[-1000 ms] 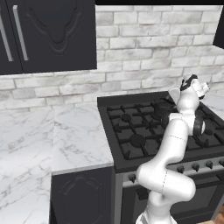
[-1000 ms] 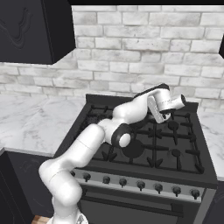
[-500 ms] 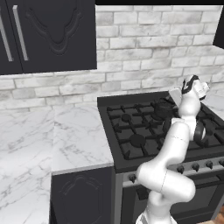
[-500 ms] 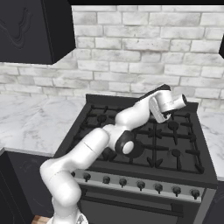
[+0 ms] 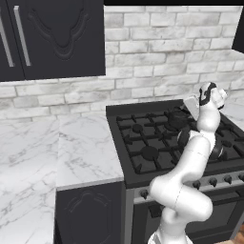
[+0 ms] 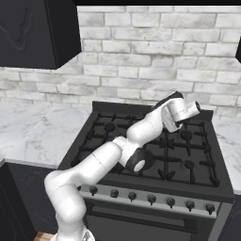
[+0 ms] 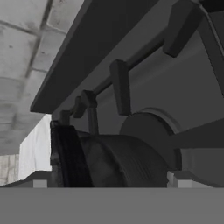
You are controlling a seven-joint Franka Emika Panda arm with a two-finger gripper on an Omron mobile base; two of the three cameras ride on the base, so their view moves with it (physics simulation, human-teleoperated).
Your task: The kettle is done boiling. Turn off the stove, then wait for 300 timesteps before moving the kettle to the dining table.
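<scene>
The black kettle (image 7: pixel 109 162) lies close ahead in the hand view, rolled sideways by the camera, its arched handle (image 7: pixel 65 153) on the left. My gripper (image 7: pixel 109 183) is open, a fingertip on either side of the kettle's body, and nothing is gripped. From the left base view the kettle (image 5: pixel 175 120) sits on a back burner of the stove (image 5: pixel 143 143), with my gripper (image 5: pixel 189 106) just right of and above it. The stove (image 6: pixel 188 160) has a row of knobs (image 6: pixel 150 198) along its silver front strip. The dining table is out of view.
Marble counter (image 5: pixel 71 147) stretches left of the stove, with black cabinets (image 5: pixel 57 38) above it. A brick wall (image 6: pixel 141 61) and the stove's raised back edge (image 7: pixel 87 48) stand right behind the kettle. My forearm (image 6: pixel 146 127) crosses the cast-iron grates.
My elbow has sunk slightly toward the stove's front. The hand has stayed almost in place by the kettle, and the gripper is still open.
</scene>
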